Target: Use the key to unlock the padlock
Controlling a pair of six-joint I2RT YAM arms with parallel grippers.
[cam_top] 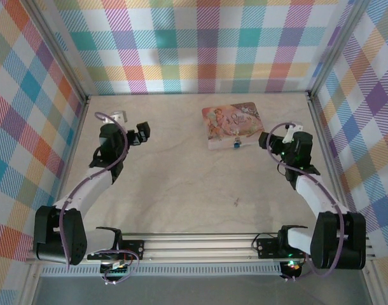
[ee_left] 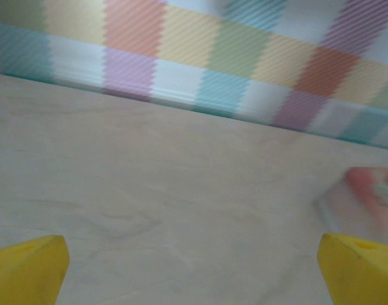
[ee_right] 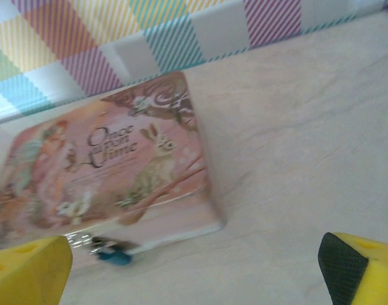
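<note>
Left end effector [cam_top: 142,133] and right end effector [cam_top: 268,139] are open; the near key [cam_top: 236,203] seems light, slippery, best pinched by its head.

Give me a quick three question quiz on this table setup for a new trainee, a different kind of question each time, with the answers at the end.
1. True or false: the tiny blue-bodied padlock sits at the near edge of the pink illustrated tin box.
2. Where is the tiny dark metal key? A: on the box lid. B: on the beige table, apart from the box, on its near side. C: against the back wall.
3. Fill in: the left pincer and the right pincer both stand ___, holding nothing.
Key: 1 true; 2 B; 3 open.
</note>
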